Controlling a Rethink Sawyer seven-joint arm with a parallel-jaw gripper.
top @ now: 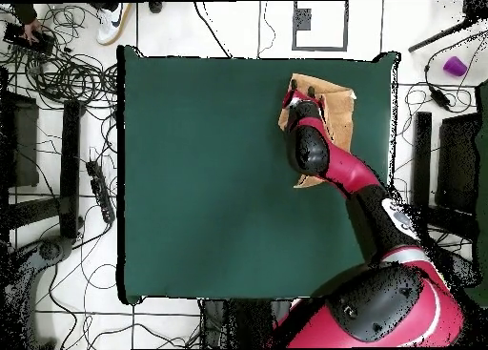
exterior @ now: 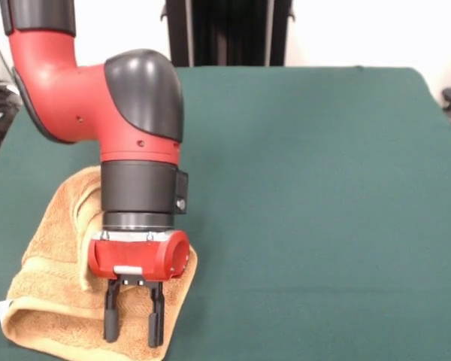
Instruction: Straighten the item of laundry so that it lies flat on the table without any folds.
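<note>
The golden-orange laundry towel [exterior: 52, 278] lies folded over on itself near the front left corner of the green table [exterior: 301, 188], a small white tag [exterior: 1, 307] at its near left corner. My gripper [exterior: 134, 322] hangs at a slant over the towel's near right part. It is open, and nothing shows between its black fingers. The arm hides the towel's middle. From overhead the towel [top: 338, 113] sits by the table's [top: 210, 175] upper right corner, and the gripper [top: 296, 87] is over the towel's left edge.
Green cloth stretches wide beside the towel, which lies close to two table edges. Tangled cables [top: 76, 79] cover the floor around the table. A shoe [top: 112, 17] and a person's hand [top: 29, 27] show at the overhead view's top left, and a purple object [top: 455, 66] lies at the right.
</note>
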